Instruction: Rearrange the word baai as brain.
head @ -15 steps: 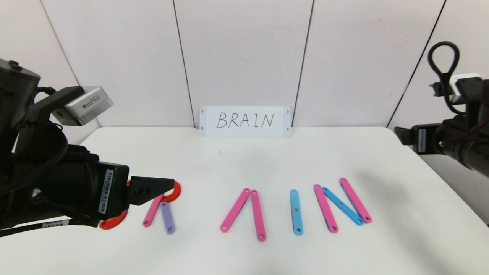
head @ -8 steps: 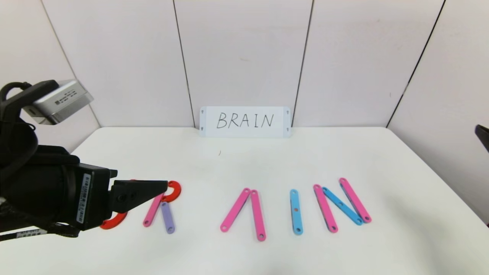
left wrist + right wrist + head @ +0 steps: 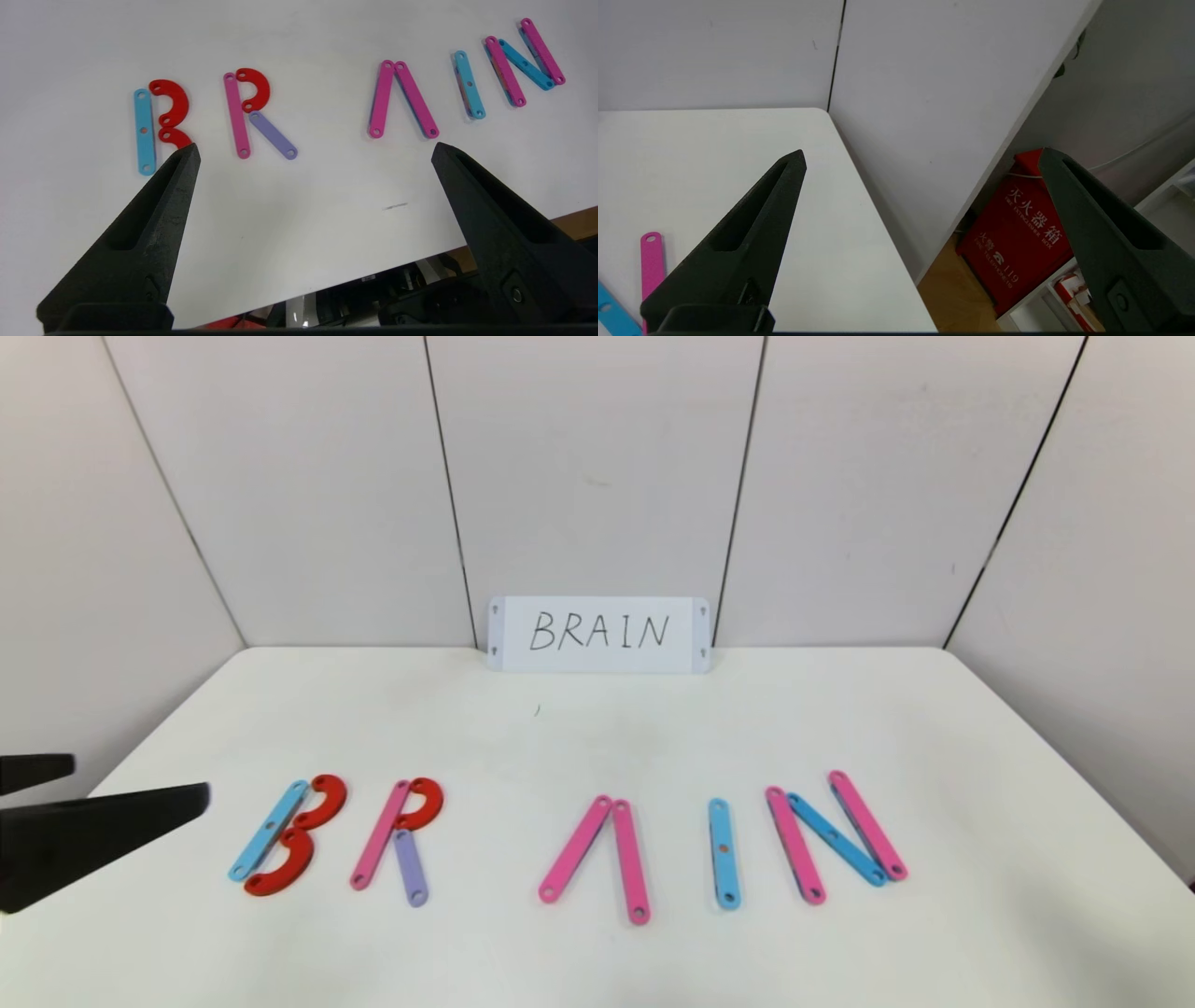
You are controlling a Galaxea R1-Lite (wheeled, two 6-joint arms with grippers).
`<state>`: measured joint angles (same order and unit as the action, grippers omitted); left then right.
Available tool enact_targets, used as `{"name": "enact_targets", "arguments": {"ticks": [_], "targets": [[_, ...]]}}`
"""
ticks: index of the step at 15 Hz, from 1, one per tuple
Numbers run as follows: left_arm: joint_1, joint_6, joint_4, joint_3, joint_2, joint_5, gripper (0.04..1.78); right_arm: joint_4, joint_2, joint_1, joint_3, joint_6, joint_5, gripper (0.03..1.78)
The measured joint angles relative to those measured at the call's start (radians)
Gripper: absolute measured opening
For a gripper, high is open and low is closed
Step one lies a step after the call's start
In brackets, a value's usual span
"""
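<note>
Surface: a white flat table (image 3: 597, 737) with rounded corners, carrying everything in the scene.
Room: pale wall panels (image 3: 597, 476) with dark seams close the table in behind and at both sides; in the right wrist view a red fire extinguisher box (image 3: 1020, 224) stands on the floor beyond the table's edge.
Card: a white card with handwritten "BRAIN" (image 3: 598, 634) leans against the wall at the table's far edge.
Word: the large word of flat plastic pieces (image 3: 569, 845) lies in a row in front of the card, reading B, R, A without a crossbar, I, N.
Left claw: the black left gripper (image 3: 313, 149) hangs above the table's near edge by the B, jaws spread wide, holding and touching nothing.
Right claw: the black right gripper (image 3: 920, 156) is over the table's right edge, well apart from the card, jaws wide and empty.
</note>
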<state>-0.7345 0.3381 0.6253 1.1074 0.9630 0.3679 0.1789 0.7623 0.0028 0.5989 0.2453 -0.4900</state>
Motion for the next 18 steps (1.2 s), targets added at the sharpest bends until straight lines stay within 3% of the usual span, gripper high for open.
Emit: {"name": "enact_targets", "arguments": {"ticks": [5, 11, 18], "targets": [[0.164, -0.043, 0.171, 0.034, -0.179, 0.004, 1.73, -0.166, -0.157, -0.035, 0.022, 0.006, 0.003, 1.74], [0.387, -0.086, 0.259, -0.001, -0.374, -0.205, 1.73, -0.298, -0.335, -0.055, -0.010, 0.007, 0.006, 1.74], [0.588, -0.123, 0.409, -0.021, -0.556, -0.373, 1.73, -0.401, -0.470, -0.077, -0.005, -0.003, -0.004, 1.74]]}}
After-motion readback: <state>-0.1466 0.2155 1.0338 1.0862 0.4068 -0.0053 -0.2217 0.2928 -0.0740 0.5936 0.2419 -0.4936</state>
